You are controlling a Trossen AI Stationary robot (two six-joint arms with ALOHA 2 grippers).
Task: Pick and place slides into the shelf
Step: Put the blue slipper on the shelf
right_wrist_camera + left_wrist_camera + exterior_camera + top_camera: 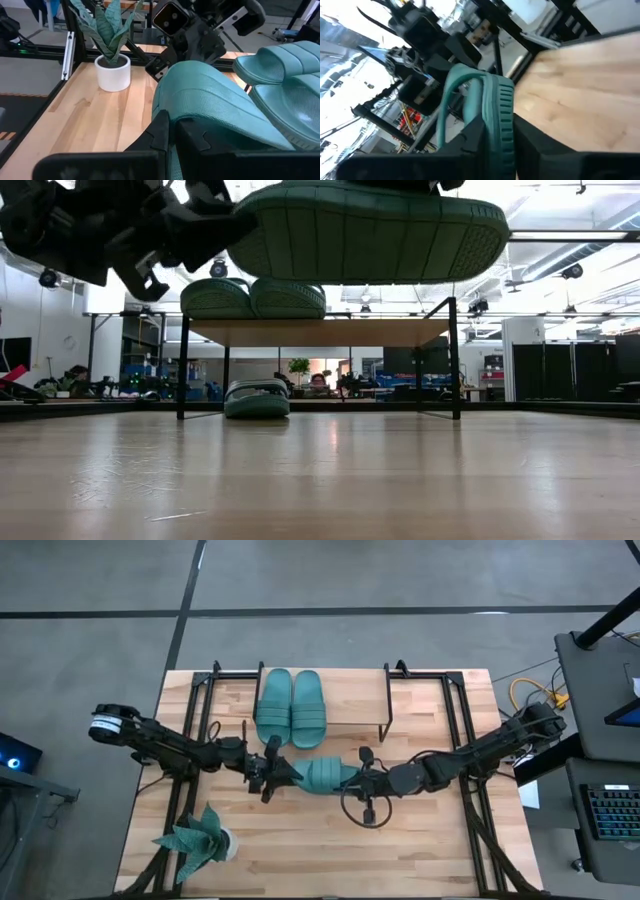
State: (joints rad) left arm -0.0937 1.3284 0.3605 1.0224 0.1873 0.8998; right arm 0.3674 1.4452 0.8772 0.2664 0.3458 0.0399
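One teal slide [325, 776] hangs in the air over the table's middle, sole down and level in the low view [370, 230]. My left gripper [272, 772] is shut on its left end and my right gripper [358, 780] on its right end. Two more slides [290, 708] lie side by side, soles down, on the shelf's wooden top [350, 705]. Another slide [256, 398] rests on the table under the shelf [330, 332]. My left gripper pinches the slide's sole at its left end [502, 120], one finger [470, 140] on the foot-bed side and one [535, 145] on the underside. The fingers come in level from the table's left. The slide is lifted clear of the table. My right gripper is shut on the slide's right end [175, 117], coming in from the table's right and slanting slightly down. The ribbed strap [210, 100] arches over the fingers and hides their tips, so the exact part held cannot be told. The slide is clear of the table.
A teal leafy plant in a white pot [200, 840] stands near the table's front left corner. The shelf's black wire legs [183, 365] stand at the far middle. Black frames [470, 740] run along both table sides.
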